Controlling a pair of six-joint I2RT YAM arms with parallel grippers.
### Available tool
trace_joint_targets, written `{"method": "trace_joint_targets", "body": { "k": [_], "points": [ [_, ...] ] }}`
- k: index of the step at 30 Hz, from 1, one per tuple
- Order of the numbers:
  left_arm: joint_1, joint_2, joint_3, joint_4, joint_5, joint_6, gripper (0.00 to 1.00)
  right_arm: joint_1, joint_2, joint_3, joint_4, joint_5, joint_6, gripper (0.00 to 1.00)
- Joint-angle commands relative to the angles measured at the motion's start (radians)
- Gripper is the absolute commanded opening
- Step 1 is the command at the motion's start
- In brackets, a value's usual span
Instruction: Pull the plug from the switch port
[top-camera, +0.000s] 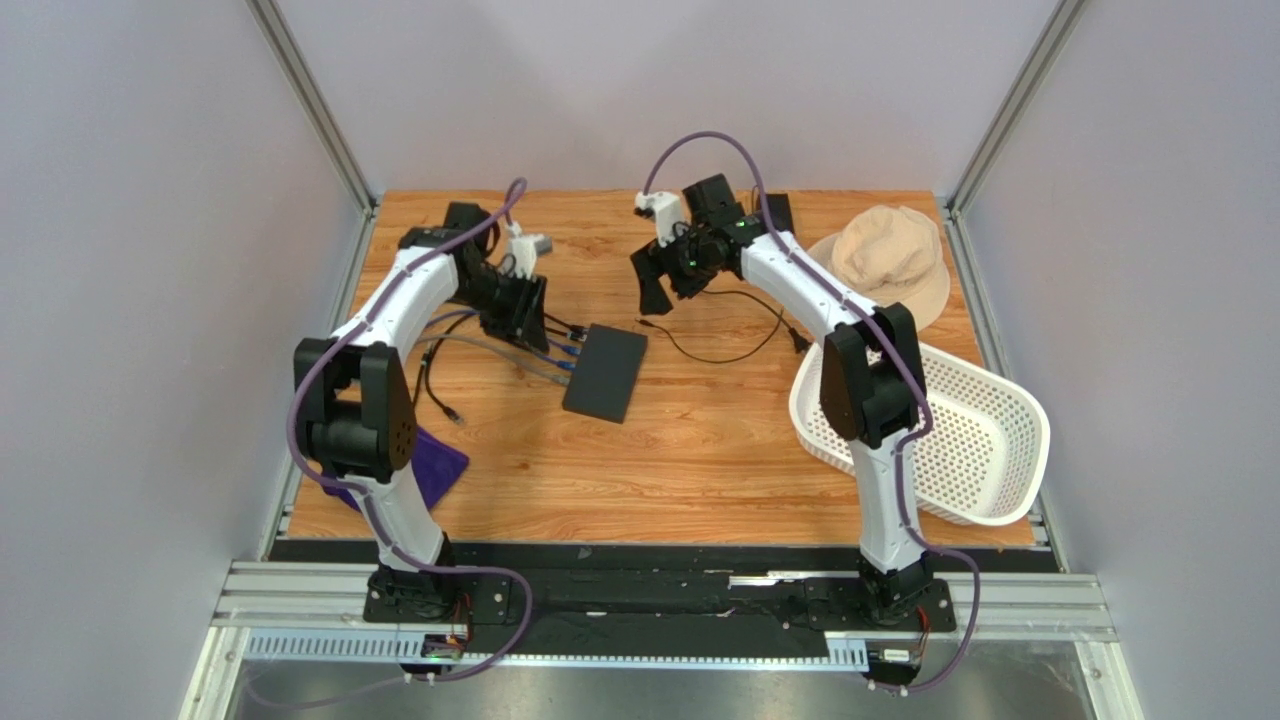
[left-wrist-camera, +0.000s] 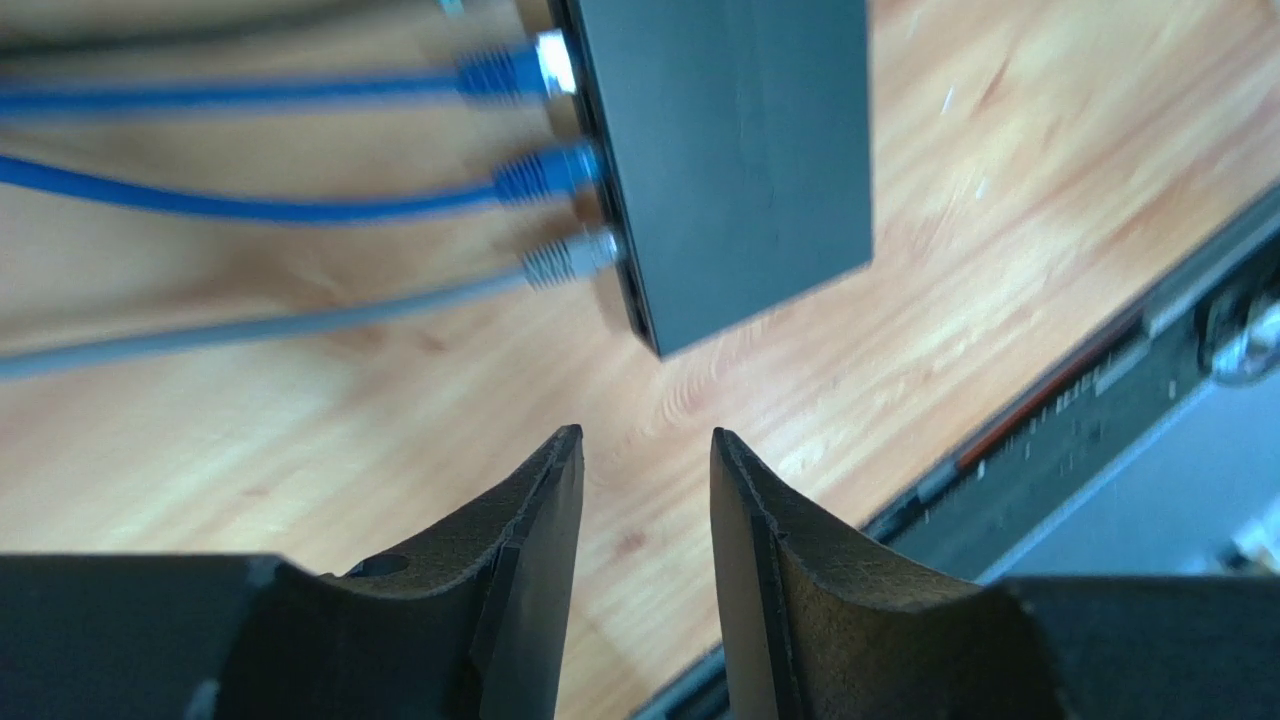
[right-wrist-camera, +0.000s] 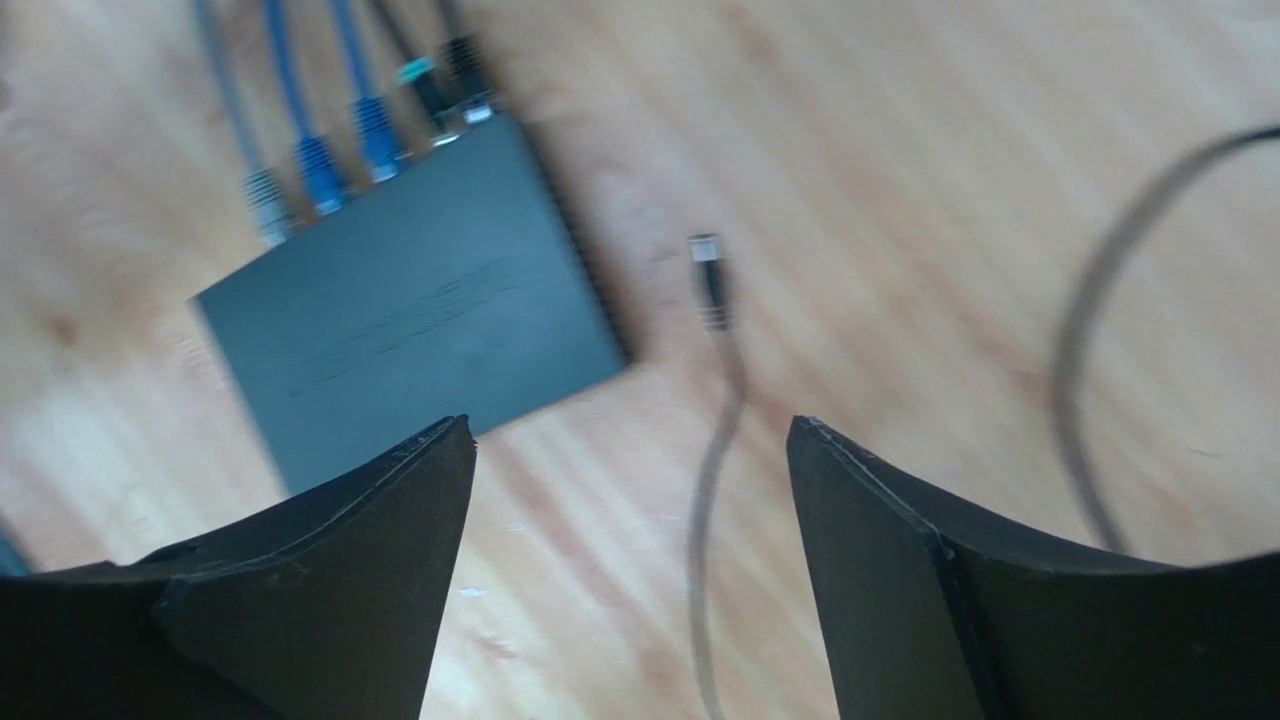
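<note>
Well, one loose plug lies free on the wood just beside the switch, mid-table, but the pull doesn't look done yet, as the switch's plugs sit seated. Left gripper is narrow and empty, right gripper wide and empty. Bare wood surrounds the switch, and the basket is well apart.

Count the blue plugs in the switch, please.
2. The first blue plug sits beside the grey plug at the row's end; the second blue plug is next along the switch.
</note>
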Motion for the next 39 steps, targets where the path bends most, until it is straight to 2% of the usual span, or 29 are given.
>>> {"method": "trace_joint_targets", "body": {
  "k": [1, 6, 8, 13, 21, 24, 29, 35, 39],
  "points": [
    [-0.009, 0.047, -0.117, -0.045, 0.066, 0.122, 0.45, 0.034, 0.036, -0.006, -0.043, -0.114, 0.089, 0.79],
    [-0.015, 0.088, -0.132, -0.043, 0.099, 0.163, 0.46, 0.068, 0.043, -0.067, -0.041, -0.134, 0.096, 0.71],
    [-0.024, 0.127, -0.109, -0.059, 0.134, 0.189, 0.47, 0.07, 0.043, -0.084, -0.046, -0.21, 0.084, 0.7],
    [-0.041, 0.206, -0.086, -0.048, 0.233, 0.147, 0.49, 0.067, 0.098, -0.015, -0.116, -0.218, 0.05, 0.76],
    [-0.115, 0.324, -0.014, -0.068, 0.276, 0.11, 0.5, 0.053, 0.096, -0.047, -0.073, -0.157, 0.089, 0.79],
    [-0.155, 0.354, 0.046, -0.072, 0.3, 0.106, 0.49, 0.027, 0.084, -0.056, -0.069, -0.166, 0.1, 0.79],
    [-0.227, 0.439, 0.248, -0.15, 0.319, 0.131, 0.49, -0.031, 0.061, -0.087, -0.069, -0.16, 0.086, 0.79],
    [-0.221, 0.466, 0.339, -0.261, 0.354, 0.209, 0.49, -0.07, 0.037, -0.084, -0.083, -0.154, 0.054, 0.79],
    [-0.166, 0.418, 0.324, -0.287, 0.385, 0.209, 0.49, -0.068, 0.008, -0.056, -0.072, -0.172, 0.035, 0.77]
  ]
}}
